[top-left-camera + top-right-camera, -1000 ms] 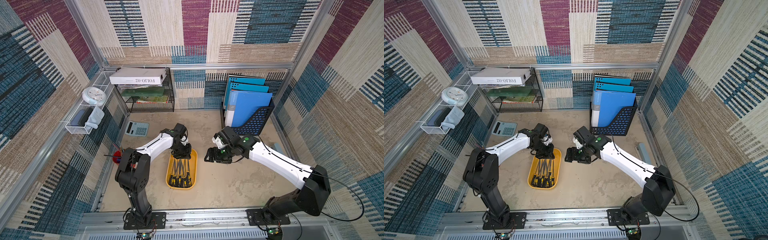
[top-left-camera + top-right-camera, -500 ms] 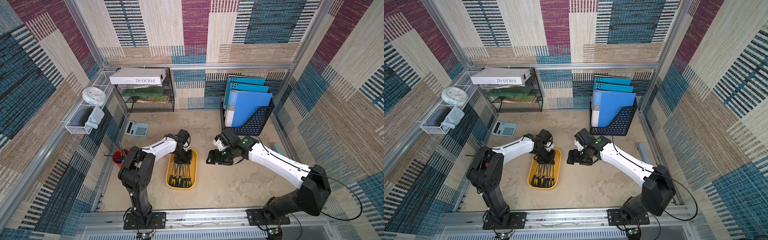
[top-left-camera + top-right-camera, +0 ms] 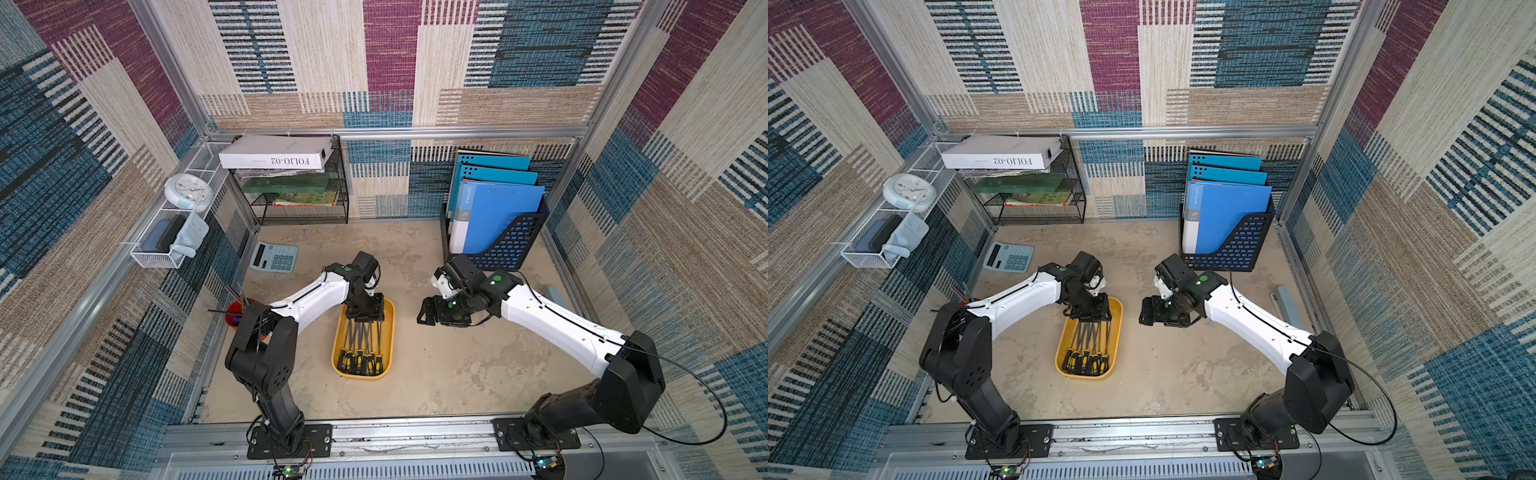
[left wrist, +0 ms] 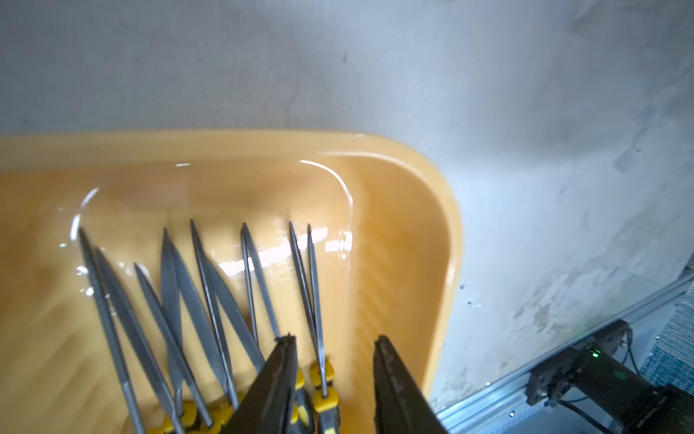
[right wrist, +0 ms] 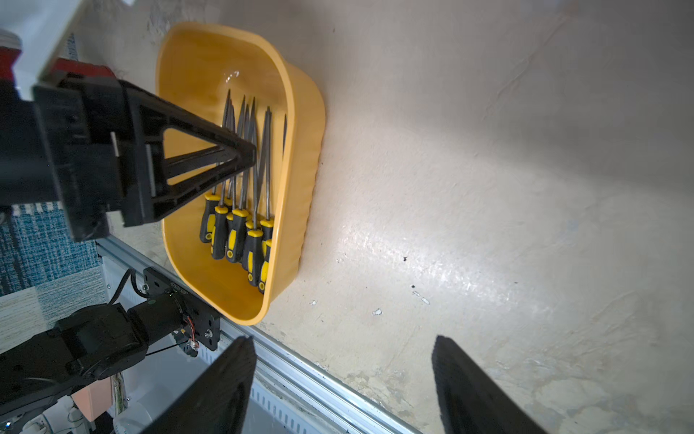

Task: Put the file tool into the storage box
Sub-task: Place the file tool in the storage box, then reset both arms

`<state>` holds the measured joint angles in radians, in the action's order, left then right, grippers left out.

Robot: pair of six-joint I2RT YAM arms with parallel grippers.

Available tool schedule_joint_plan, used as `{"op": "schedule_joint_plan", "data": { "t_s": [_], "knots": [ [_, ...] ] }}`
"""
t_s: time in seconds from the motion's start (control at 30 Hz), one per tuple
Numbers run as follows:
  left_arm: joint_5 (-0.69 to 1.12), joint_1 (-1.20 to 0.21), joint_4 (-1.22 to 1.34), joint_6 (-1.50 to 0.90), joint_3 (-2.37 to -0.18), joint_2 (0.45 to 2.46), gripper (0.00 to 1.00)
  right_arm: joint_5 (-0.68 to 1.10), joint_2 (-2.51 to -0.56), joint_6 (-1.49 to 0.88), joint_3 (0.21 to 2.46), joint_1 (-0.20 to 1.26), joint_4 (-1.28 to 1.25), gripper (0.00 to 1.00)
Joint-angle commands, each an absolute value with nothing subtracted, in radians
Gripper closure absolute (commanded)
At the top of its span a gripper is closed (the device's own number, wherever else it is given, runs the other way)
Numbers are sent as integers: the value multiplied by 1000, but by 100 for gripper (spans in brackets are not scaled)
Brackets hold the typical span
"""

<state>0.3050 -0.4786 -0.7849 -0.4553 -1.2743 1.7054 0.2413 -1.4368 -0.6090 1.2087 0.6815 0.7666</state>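
The storage box (image 3: 387,316) is a shallow yellow tray on the floor between the arms, seen in both top views (image 3: 1118,309). Several file tools (image 3: 362,343) with grey blades and yellow-black handles lie in it side by side (image 5: 240,210). My left gripper (image 4: 334,340) hangs low over the tray's far end (image 3: 365,318), jaws apart. One thin file (image 4: 314,285) lies on the tray's bottom between them, touching neither finger. My right gripper (image 5: 341,340) stands open and empty over bare floor to the right of the tray (image 3: 424,313).
A calculator (image 3: 274,257) lies at the back left. A black holder of blue folders (image 3: 498,245) stands at the back right, a black mesh rack (image 3: 299,191) at the back. A red pen cup (image 3: 237,311) sits at the left wall. A metal rail (image 3: 395,432) bounds the front.
My left gripper was shut over the tray's far end and its jaws now stand apart, with the file lying in the tray. The right arm has hardly moved.
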Motion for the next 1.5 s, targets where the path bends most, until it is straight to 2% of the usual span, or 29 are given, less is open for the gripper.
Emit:
{"op": "schedule_joint_plan", "data": {
  "t_s": [0.0, 0.1, 0.2, 0.23, 0.3, 0.33, 0.37, 0.6, 0.77, 0.87, 1.07, 1.13, 1.23, 1.47],
  "knots": [
    [287, -472, -836, -477, -1318, 1618, 58, 106, -1384, -586, 1244, 668, 775, 19],
    [252, -466, -834, -482, -1379, 1505, 52, -70, -1298, -543, 1252, 645, 735, 17],
    [187, -449, -792, -505, -1402, 1372, 41, -262, -1213, -500, 1234, 620, 695, 4],
    [150, -441, -774, -523, -1400, 1323, 34, -316, -1181, -477, 1207, 609, 665, 0],
    [75, -433, -737, -537, -1380, 1237, 20, -354, -1123, -418, 1136, 578, 579, 0],
    [43, -427, -725, -537, -1371, 1198, 7, -355, -1104, -390, 1105, 564, 540, 0],
    [11, -419, -724, -537, -1365, 1163, 1, -369, -1090, -364, 1071, 546, 504, 0],
    [-282, -347, -729, -527, -1227, 970, 1, -503, -1042, -277, 876, 400, 246, 1],
    [-555, -269, -588, -468, -961, 793, 1, -572, -989, -248, 678, 301, 8, 1],
    [-561, -237, -456, -410, -792, 735, 1, -568, -991, -224, 577, 235, -62, 1],
    [-579, -233, -158, -300, -571, 782, 1, -565, -913, -179, 389, 179, -260, 1],
    [-674, -229, -80, -251, -532, 814, 1, -570, -894, -150, 326, 165, -397, 0],
    [-605, -191, 97, -137, -473, 875, 1, -552, -949, -94, 258, 136, -557, 1],
    [-548, -143, 337, -146, -452, 1197, 1, -425, -1104, -17, 232, 90, -781, 0]
  ]
}}
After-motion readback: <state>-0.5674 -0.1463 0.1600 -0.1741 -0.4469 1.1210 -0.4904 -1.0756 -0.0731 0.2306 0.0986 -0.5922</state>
